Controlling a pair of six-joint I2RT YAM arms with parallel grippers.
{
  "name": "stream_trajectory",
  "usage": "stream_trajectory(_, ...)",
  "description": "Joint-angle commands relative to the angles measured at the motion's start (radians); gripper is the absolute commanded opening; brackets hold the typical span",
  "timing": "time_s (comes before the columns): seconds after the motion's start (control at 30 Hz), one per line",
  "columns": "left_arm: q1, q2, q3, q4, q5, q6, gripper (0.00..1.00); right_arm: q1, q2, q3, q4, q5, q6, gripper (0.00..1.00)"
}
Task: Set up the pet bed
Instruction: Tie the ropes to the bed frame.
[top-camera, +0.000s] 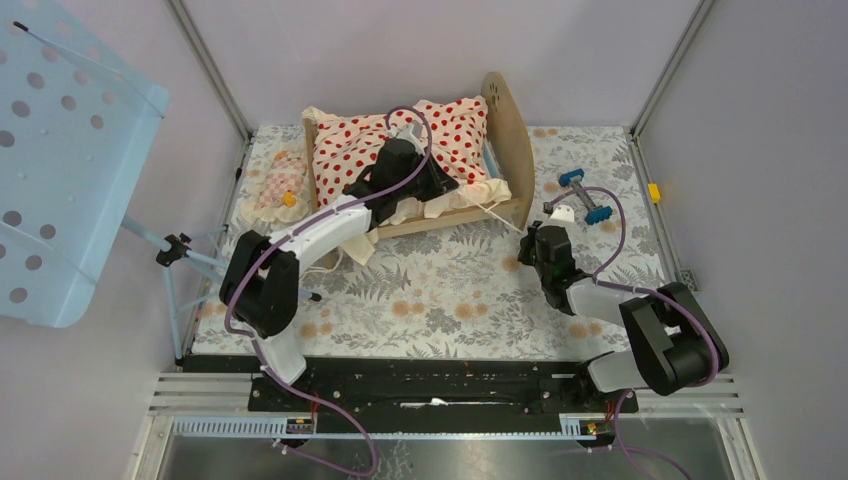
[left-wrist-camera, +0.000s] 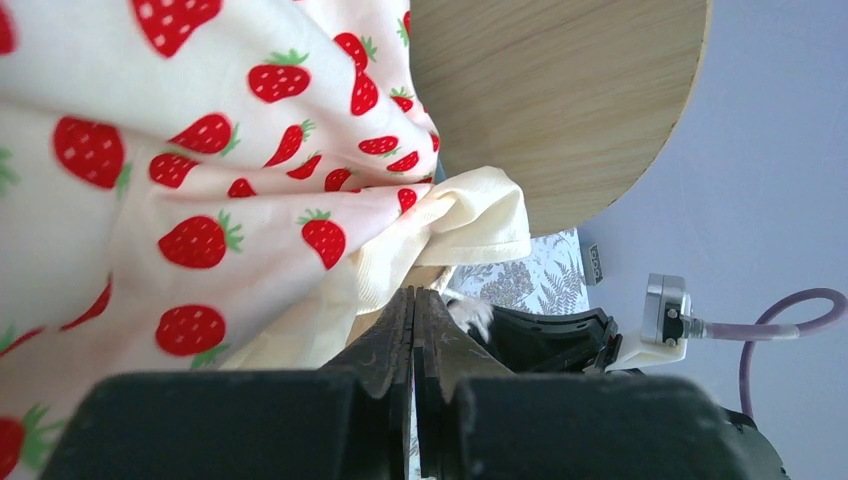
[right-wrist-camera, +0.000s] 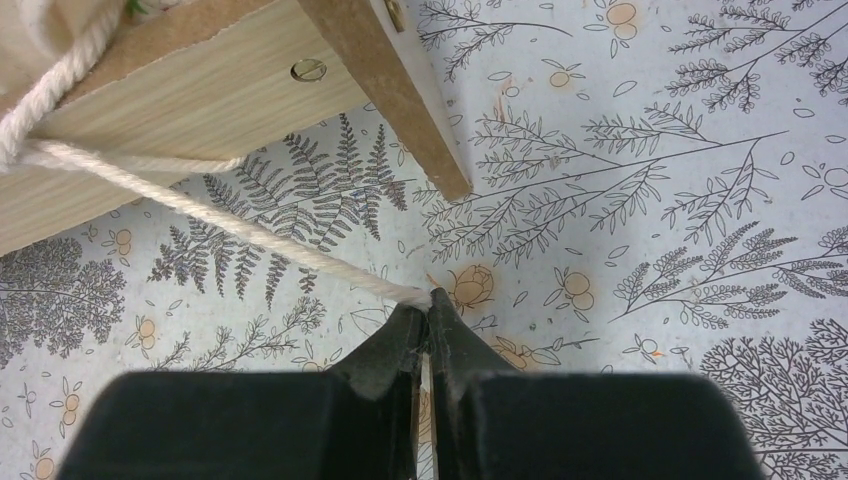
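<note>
While the blanket (top-camera: 350, 150) hides most of the pet bed (top-camera: 512, 125), we see our left gripper (left-wrist-camera: 414, 292) closed beside its ruffle; our right gripper (right-wrist-camera: 425, 305) pinches a white cord (right-wrist-camera: 250, 234).

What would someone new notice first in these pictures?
The wooden bed at the far middle of the table, draped in a strawberry-print blanket with the left arm reaching onto it. Next, a white cord stretched from the bed to the shut jaws of the right arm.
</note>
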Motion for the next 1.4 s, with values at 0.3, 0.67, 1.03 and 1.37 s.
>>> stream_trajectory(0.3,-0.021,-0.179,-0.143,0.091,0.08,-0.003,0.1,-0.019,-0.045,0.048,-0.066,0.034,0.017,0.0)
stream_trajectory(0.67,-0.141,-0.306,-0.266,0.033,-0.027,0.16,0.76,-0.022,-0.049,0.066,-0.067,-0.028,0.002,0.0)
stream_trajectory(1.03,-0.273,-0.128,-0.351,0.346,-0.136,0.461,0.76,-0.027,-0.093,0.081,-0.096,-0.066,0.011,0.0)
stream_trajectory(1.37,-0.32,0.113,-0.349,0.688,-0.393,0.363,0.72,-0.029,-0.106,0.075,-0.091,-0.095,0.049,0.0)
